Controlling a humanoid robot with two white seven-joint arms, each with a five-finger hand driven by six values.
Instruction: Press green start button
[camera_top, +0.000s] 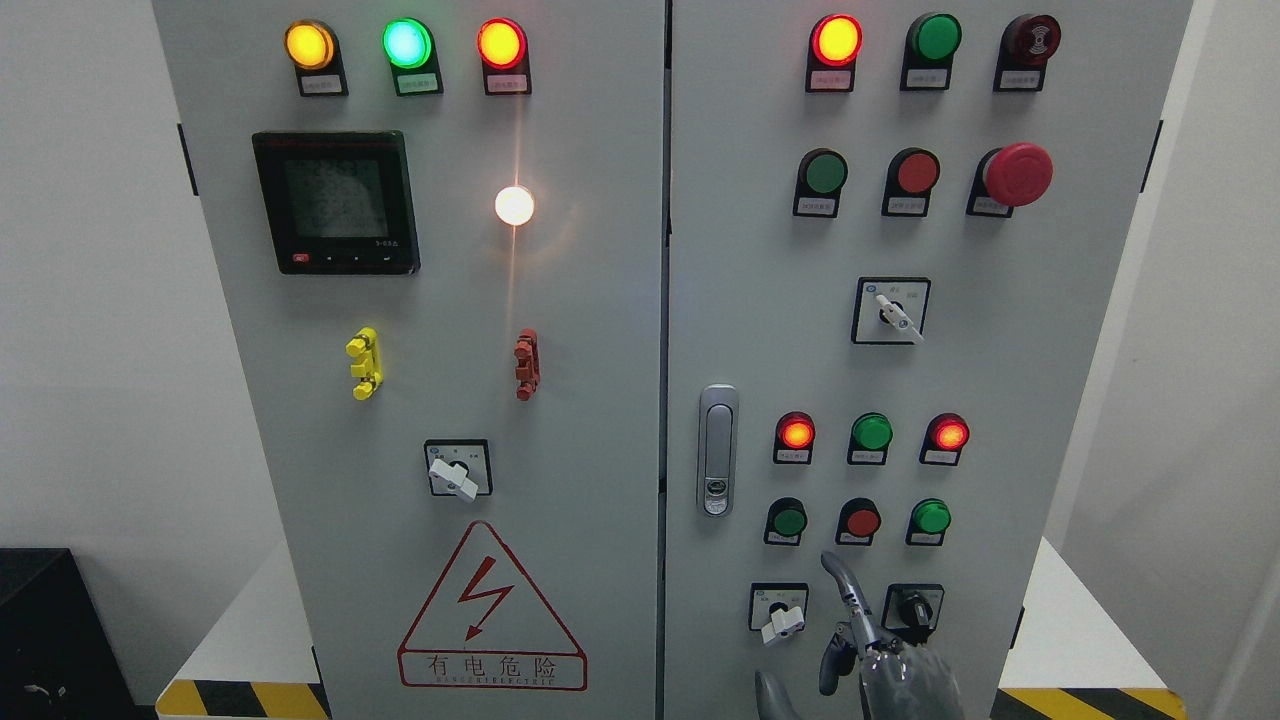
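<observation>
Head view: I see a grey two-door control cabinet filling the frame, white wall on both sides.
Right hand: my right hand comes up from the bottom edge at about 5 o'clock, index finger extended and the other fingers curled in, gripping nothing.
Fingertip: it sits just below the lowest button row, between the green button at its 11 o'clock and the red button at its 1 o'clock; I cannot tell whether it touches the panel.
Other greens: one more green button at the row's right end, another higher up at 1 o'clock of the frame.
Room to move: two selector switches flank my hand, close on either side; the door handle stands well apart at 10 o'clock.
Edges: the door seam runs down the centre; hazard-striped floor marking shows at both lower corners.
Left door: lit lamps, a meter display and a warning triangle.
Left hand: out of sight.
</observation>
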